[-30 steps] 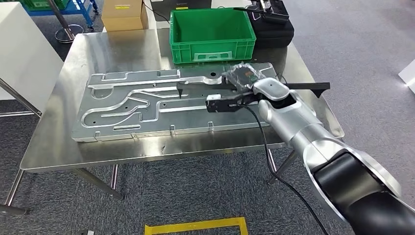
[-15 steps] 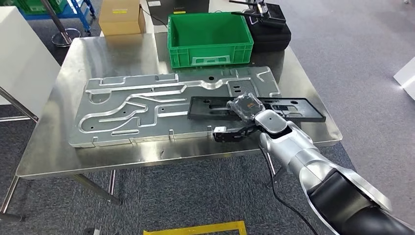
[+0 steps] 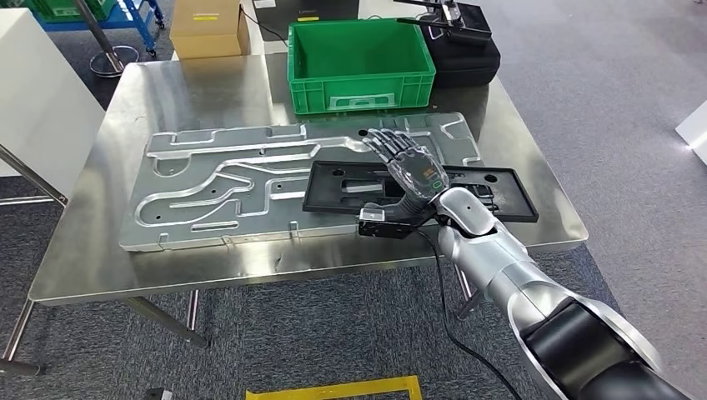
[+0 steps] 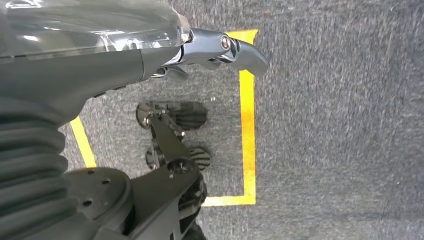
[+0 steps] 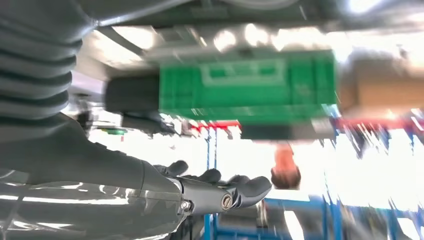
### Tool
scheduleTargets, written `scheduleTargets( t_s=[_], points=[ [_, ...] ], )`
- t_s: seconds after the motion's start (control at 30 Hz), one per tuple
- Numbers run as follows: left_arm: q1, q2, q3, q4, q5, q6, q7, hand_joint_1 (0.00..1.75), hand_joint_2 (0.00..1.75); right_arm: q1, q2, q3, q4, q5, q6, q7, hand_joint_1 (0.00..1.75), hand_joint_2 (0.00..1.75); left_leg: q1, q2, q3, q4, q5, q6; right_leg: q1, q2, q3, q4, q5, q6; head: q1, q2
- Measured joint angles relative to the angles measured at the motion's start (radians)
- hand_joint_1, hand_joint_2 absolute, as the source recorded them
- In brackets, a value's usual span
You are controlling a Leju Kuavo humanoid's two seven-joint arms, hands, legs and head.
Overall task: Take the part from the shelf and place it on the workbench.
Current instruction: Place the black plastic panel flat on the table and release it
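You've got the plate (image 3: 250, 179) lying flat across the middle of the bench (image 3: 108, 250). Part (image 3: 350, 187) lies on the plate's right end, its right end running past the plate onto the bench. Right hand (image 3: 406, 162) is over the part, fingers spread. Bin (image 3: 360, 60) sits behind the plate at the bench's back edge, box (image 3: 204, 29) behind-left of the bin, case (image 3: 467, 50) just right of it.
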Motion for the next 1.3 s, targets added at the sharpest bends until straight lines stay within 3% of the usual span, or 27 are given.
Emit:
scheduleTargets(
  t_s=[0.1, 0.2, 0.27, 0.3, 0.4, 0.47, 0.6, 0.63, 0.73, 0.77, 0.8, 0.83, 0.9, 0.97, 1.07, 1.1, 1.17, 1.23, 1.27, 1.3],
  points=[
    [0.006, -0.002, 0.000, 0.000, 0.005, 0.000, -0.005, 0.00, 0.00, 0.038, -0.007, -0.067, -0.119, -0.034, -0.016, -0.040, 0.00, 0.00, 0.001, 0.001, -0.006, 0.022, -0.021, -0.015, -0.007, 0.000, 0.007, -0.010, 0.003, -0.015, -0.001, 0.000],
    [0.012, -0.004, 0.000, 0.000, 0.015, -0.001, -0.015, 0.00, 0.00, 0.109, -0.027, -0.125, -0.290, -0.093, -0.020, -0.070, 0.00, 0.00, 0.003, 0.002, -0.081, 0.188, -0.105, -0.025, -0.008, -0.002, 0.014, -0.015, 0.002, -0.028, -0.002, 0.000],
    [0.019, -0.005, 0.000, 0.000, 0.021, -0.004, -0.022, 0.00, 0.00, 0.188, -0.053, -0.168, -0.422, -0.136, -0.027, -0.081, 0.00, 0.00, 0.004, 0.002, -0.125, 0.275, -0.128, -0.028, -0.006, -0.004, 0.017, -0.013, -0.001, -0.030, -0.002, 0.000],
    [0.024, -0.006, 0.000, 0.000, 0.026, -0.009, -0.028, 0.00, 0.00, 0.232, -0.069, -0.194, -0.493, -0.159, -0.037, -0.087, 0.00, 0.00, 0.005, 0.002, -0.122, 0.265, -0.111, -0.028, -0.006, -0.005, 0.019, -0.012, -0.004, -0.028, -0.002, 0.000],
    [0.038, -0.007, 0.002, 0.000, 0.043, -0.032, -0.058, 0.00, 0.00, 0.382, -0.126, -0.297, -0.723, -0.228, -0.091, -0.115, 0.00, 0.00, 0.006, 0.001, -0.033, 0.082, -0.024, -0.022, -0.004, -0.006, 0.024, -0.003, -0.016, -0.017, -0.002, 0.000],
    [0.049, -0.008, 0.006, 0.000, 0.055, -0.044, -0.084, 0.00, 0.00, 0.500, -0.151, -0.400, -0.869, -0.235, -0.113, -0.147, 0.00, 0.00, 0.004, -0.001, 0.002, 0.018, -0.014, -0.010, -0.001, -0.008, 0.025, 0.001, -0.023, -0.007, -0.001, 0.000],
    [0.075, -0.018, 0.013, 0.000, 0.077, -0.047, -0.126, 0.00, 0.00, 0.766, -0.156, -0.677, -1.087, -0.262, -0.117, -0.210, 0.00, 0.00, 0.002, -0.004, 0.014, 0.006, -0.017, 0.019, -0.003, -0.010, 0.029, 0.016, -0.044, 0.014, -0.001, 0.000],
    [0.079, -0.021, 0.016, 0.000, 0.083, -0.045, -0.131, 0.00, 0.00, 0.827, -0.155, -0.747, -1.120, -0.283, -0.117, -0.213, 0.00, 0.00, 0.004, -0.005, 0.017, 0.002, -0.015, 0.025, -0.005, -0.009, 0.016, 0.049, -0.068, 0.020, 0.000, 0.000],
    [0.089, -0.027, 0.024, 0.001, 0.096, -0.032, -0.136, 0.00, 0.00, 0.984, -0.152, -0.944, -1.156, -0.346, -0.108, -0.215, 0.00, 0.00, 0.002, -0.005, 0.017, 0.001, -0.012, 0.034, -0.007, -0.006, -0.064, 0.226, -0.165, 0.029, 0.000, 0.000],
    [0.093, -0.030, 0.026, 0.002, 0.099, -0.027, -0.135, 0.00, 0.00, 1.027, -0.147, -1.003, -1.156, -0.357, -0.098, -0.215, 0.00, 0.00, 0.000, -0.005, 0.016, 0.001, -0.011, 0.034, -0.008, -0.006, -0.080, 0.261, -0.178, 0.030, 0.000, 0.000],
    [0.096, -0.032, 0.027, 0.002, 0.102, -0.024, -0.134, 0.00, 0.00, 1.061, -0.140, -1.058, -1.154, -0.360, -0.087, -0.215, 0.00, 0.00, -0.002, -0.004, 0.015, 0.002, -0.011, 0.034, -0.009, -0.006, -0.077, 0.261, -0.171, 0.029, 0.000, 0.000],
    [0.098, -0.034, 0.027, 0.002, 0.105, -0.023, -0.133, 0.00, 0.00, 1.087, -0.130, -1.110, -1.149, -0.356, -0.070, -0.215, 0.00, 0.00, -0.004, -0.003, 0.014, 0.002, -0.011, 0.034, -0.009, -0.006, -0.052, 0.219, -0.146, 0.027, 0.000, 0.000],
    [0.097, -0.038, 0.026, 0.002, 0.110, -0.021, -0.130, 0.00, 0.00, 1.117, -0.105, -1.208, -1.129, -0.331, -0.035, -0.215, 0.00, 0.00, -0.007, 0.000, 0.013, 0.003, -0.010, 0.032, -0.007, -0.006, 0.029, 0.081, -0.089, 0.019, 0.000, 0.000],
    [0.094, -0.041, 0.025, 0.002, 0.110, -0.021, -0.129, 0.00, 0.00, 1.130, -0.074, -1.302, -1.093, -0.296, 0.007, -0.215, 0.00, 0.00, -0.011, 0.001, 0.014, 0.003, -0.008, 0.026, -0.003, -0.005, 0.074, -0.002, -0.062, 0.011, 0.000, 0.000],
    [0.094, -0.042, 0.023, 0.003, 0.115, -0.021, -0.134, 0.00, 0.00, 1.135, -0.023, -1.425, -0.998, -0.272, 0.070, -0.215, 0.00, 0.00, -0.012, 0.000, 0.013, 0.002, -0.005, 0.009, -0.002, -0.006, 0.072, -0.015, -0.048, -0.001, -0.001, 0.000],
    [0.096, -0.042, 0.021, 0.004, 0.118, -0.021, -0.137, 0.00, 0.00, 1.135, -0.011, -1.455, -0.953, -0.271, 0.088, -0.215, 0.00, 0.00, -0.011, 0.000, 0.008, 0.011, -0.017, 0.003, -0.005, -0.008, 0.068, -0.018, -0.041, -0.008, -0.001, 0.000],
    [0.100, -0.044, 0.019, 0.006, 0.123, -0.021, -0.144, 0.00, 0.00, 1.129, 0.002, -1.495, -0.845, -0.268, 0.117, -0.215, 0.00, 0.00, -0.009, 0.001, -0.014, 0.075, -0.085, -0.008, -0.009, -0.010, 0.056, -0.023, -0.026, -0.019, -0.002, 0.000],
    [0.100, -0.046, 0.017, 0.006, 0.126, -0.021, -0.147, 0.00, 0.00, 1.110, 0.009, -1.527, -0.709, -0.252, 0.131, -0.213, 0.00, 0.00, -0.007, 0.001, -0.043, 0.190, -0.175, -0.016, -0.008, -0.011, 0.038, -0.022, -0.013, -0.024, -0.003, 0.000],
    [0.100, -0.047, 0.016, 0.006, 0.126, -0.021, -0.148, 0.00, 0.00, 1.096, 0.013, -1.543, -0.632, -0.238, 0.132, -0.209, 0.00, 0.00, -0.006, 0.001, -0.047, 0.232, -0.200, -0.018, -0.008, -0.011, 0.028, -0.021, -0.005, -0.025, -0.002, 0.000],
    [0.100, -0.047, 0.015, 0.006, 0.126, -0.021, -0.148, 0.00, 0.00, 1.080, 0.016, -1.559, -0.551, -0.219, 0.130, -0.199, 0.00, 0.00, -0.006, 0.001, -0.036, 0.244, -0.206, -0.018, -0.007, -0.010, 0.017, -0.019, 0.002, -0.024, -0.003, 0.000]
  ],
)
